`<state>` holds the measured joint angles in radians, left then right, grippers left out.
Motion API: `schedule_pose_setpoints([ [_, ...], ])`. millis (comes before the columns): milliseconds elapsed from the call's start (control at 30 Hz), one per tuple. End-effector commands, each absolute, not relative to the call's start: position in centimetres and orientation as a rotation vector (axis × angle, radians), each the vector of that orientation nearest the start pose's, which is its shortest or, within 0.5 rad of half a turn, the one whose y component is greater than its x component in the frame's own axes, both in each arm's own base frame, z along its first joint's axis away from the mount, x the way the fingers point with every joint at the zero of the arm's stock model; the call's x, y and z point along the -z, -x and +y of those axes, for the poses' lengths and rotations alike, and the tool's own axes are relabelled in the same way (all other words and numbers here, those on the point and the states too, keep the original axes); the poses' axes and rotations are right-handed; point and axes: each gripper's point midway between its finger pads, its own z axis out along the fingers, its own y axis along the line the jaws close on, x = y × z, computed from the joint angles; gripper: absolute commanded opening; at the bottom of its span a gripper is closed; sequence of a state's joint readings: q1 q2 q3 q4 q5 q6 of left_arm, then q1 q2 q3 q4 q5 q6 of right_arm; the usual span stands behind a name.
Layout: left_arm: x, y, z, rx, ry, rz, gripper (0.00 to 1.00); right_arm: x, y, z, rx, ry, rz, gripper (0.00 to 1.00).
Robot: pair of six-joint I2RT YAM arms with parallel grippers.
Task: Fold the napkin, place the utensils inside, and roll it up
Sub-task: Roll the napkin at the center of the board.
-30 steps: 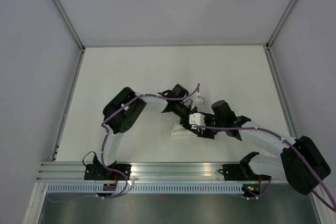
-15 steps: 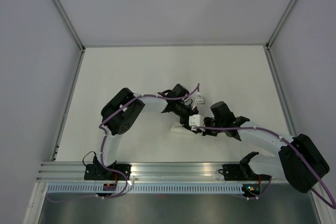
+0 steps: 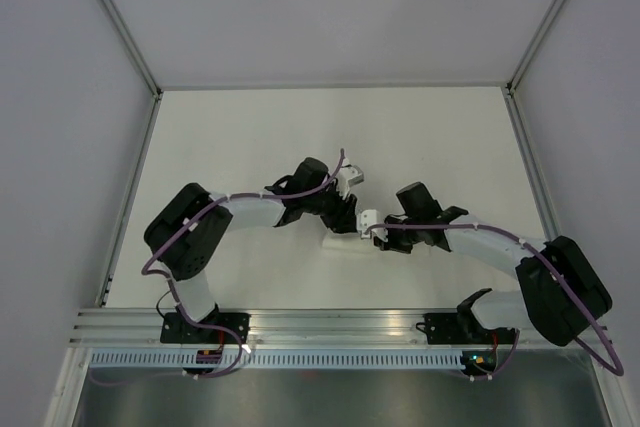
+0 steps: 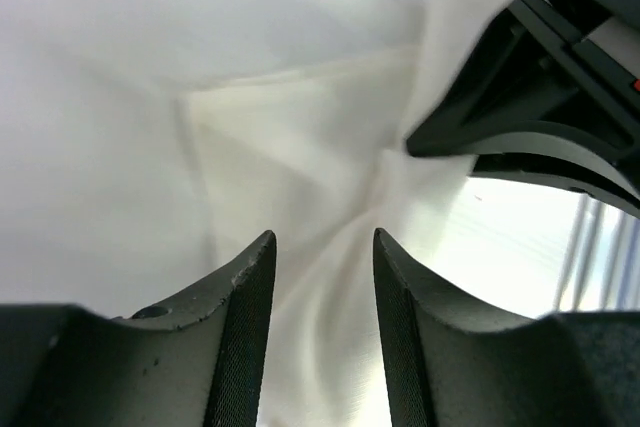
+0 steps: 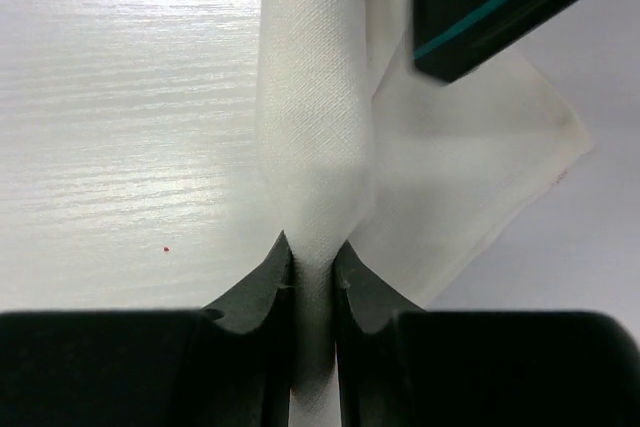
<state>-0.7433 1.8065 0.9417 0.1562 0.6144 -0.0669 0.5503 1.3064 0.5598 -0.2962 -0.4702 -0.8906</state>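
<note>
left claw released above napkin | right claw clenched on napkin roll

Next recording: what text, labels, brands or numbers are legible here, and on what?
None legible. The napkin is plain white; the table, left gripper and right gripper carry no visible lettering. Any marks on the arm bases in the top view are too small to read.
</note>
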Motion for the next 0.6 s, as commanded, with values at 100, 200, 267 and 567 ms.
schedule_pose_setpoints([
  [100, -11.0, -29.8, -33.6, 0.817, -0.794, 1.862, 0.49, -0.8, -18.2, 17.4, -0.709, 1.866, 1.902, 0.11],
  [200, -12.7, -29.7, -31.9, 0.759, -0.741, 1.763, 0.49, -0.6, -18.0, 17.0, -0.8, 1.872, 1.953, 0.11],
  [267, -12.6, -28.7, -31.0, 0.72, -0.75, 1.724, 0.49, -0.5, -17.9, 17.0, -0.881, 1.889, 1.969, 0.11],
  [567, -11.0, -23.9, -32.6, 0.438, -1.01, 1.558, 0.59, 0.3, -19.7, 16.2, -1.12, 1.85, 2.082, 0.11],
])
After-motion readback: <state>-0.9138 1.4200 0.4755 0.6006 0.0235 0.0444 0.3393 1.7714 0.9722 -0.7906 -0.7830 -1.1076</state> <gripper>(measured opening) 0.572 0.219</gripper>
